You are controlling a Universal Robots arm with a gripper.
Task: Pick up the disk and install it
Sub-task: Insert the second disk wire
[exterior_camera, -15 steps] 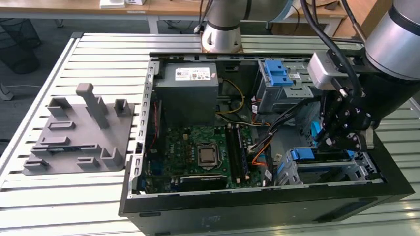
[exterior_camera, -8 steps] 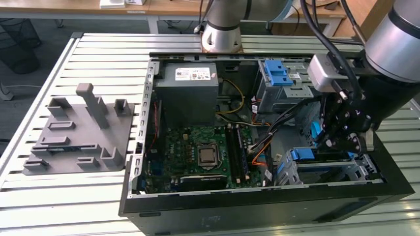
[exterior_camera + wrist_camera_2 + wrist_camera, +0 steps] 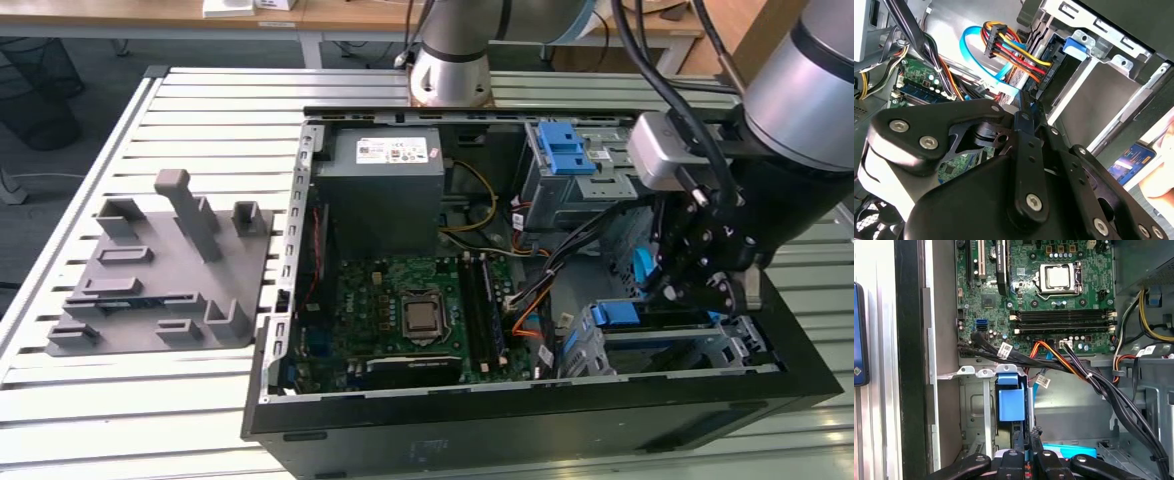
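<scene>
Hanging inside the open case (image 3: 534, 400), the gripper (image 3: 707, 290) is seen low over the drive cage (image 3: 741, 345) at the case's corner nearest the exterior view's right. Whether the gripper is clenched or released cannot be told, nor can it be told whether anything is gripped.

The disk (image 3: 621, 313) is lodged in that cage, inside the case. Its blue rail end is turned toward the case's interior, and a dark slab runs back from it into the metal frame. In the first wrist view, the same blue end (image 3: 1009, 407) is seen standing in the cage slot, with the gripper (image 3: 1029, 435) just beside it; contact cannot be confirmed. A second strip of blue is seen close by the gripper there, but what it belongs to cannot be made out.

The motherboard (image 3: 414, 310) is laid flat on the case's floor, with the bare processor (image 3: 1056, 279) at its middle. A grey power supply (image 3: 387, 165) is mounted at the case's far end, next to the arm's base. A blue latch (image 3: 571, 150) is set on the upper bay, further inside the case than the cage. A bundle of black, orange and red cables (image 3: 1064, 360) is strung from the board's edge toward the cage. In the second wrist view, the gripper (image 3: 1026, 102) is pointed at a red, yellow and black cable plug (image 3: 1019, 52) inside the case.

Outside the case, a grey moulded fixture (image 3: 160, 270) is set on the slatted table (image 3: 200, 90).
</scene>
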